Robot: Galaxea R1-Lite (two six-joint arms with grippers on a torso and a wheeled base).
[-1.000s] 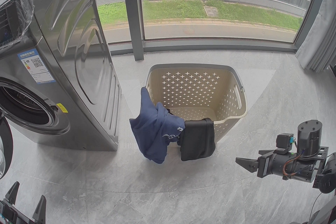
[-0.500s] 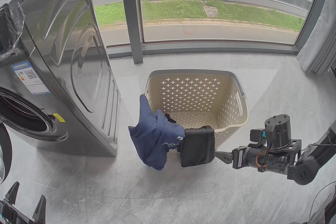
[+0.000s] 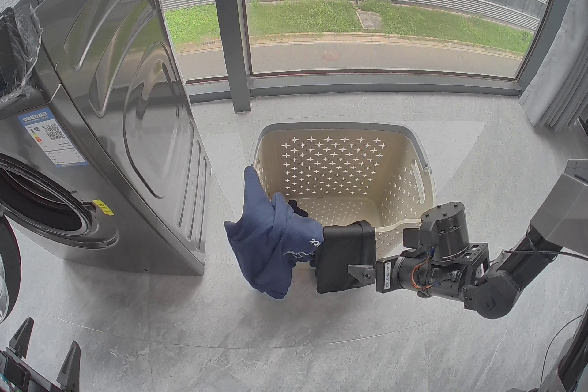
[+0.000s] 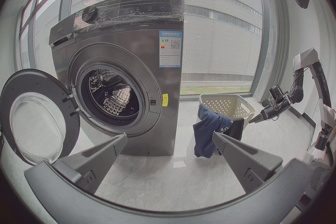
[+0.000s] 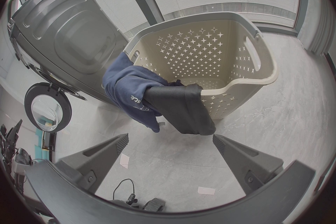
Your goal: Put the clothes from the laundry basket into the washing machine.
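Observation:
A beige laundry basket [image 3: 427, 186] stands on the floor to the right of the grey washing machine [image 3: 104, 105]. Over its near rim hang a navy garment [image 3: 269, 240] and a black garment [image 3: 344, 257]. My right gripper [image 3: 357, 274] is open, low by the black garment's right lower edge; in the right wrist view its fingers [image 5: 169, 137] spread just short of the black garment [image 5: 182, 109] and the navy garment [image 5: 129, 90]. My left gripper [image 3: 46, 350] is open well above the floor, facing the machine's open drum [image 4: 113, 95].
The round door [image 4: 33, 119] of the machine is swung wide open toward my left side. Behind the basket are a floor-length window and its dark column [image 3: 229, 13]. A grey curtain [image 3: 560, 75] hangs at the right. Bare floor lies between basket and machine front.
My right arm has swung left across the floor, bringing its open gripper up to the black garment. The head camera shifted slightly early on. The left gripper stayed put.

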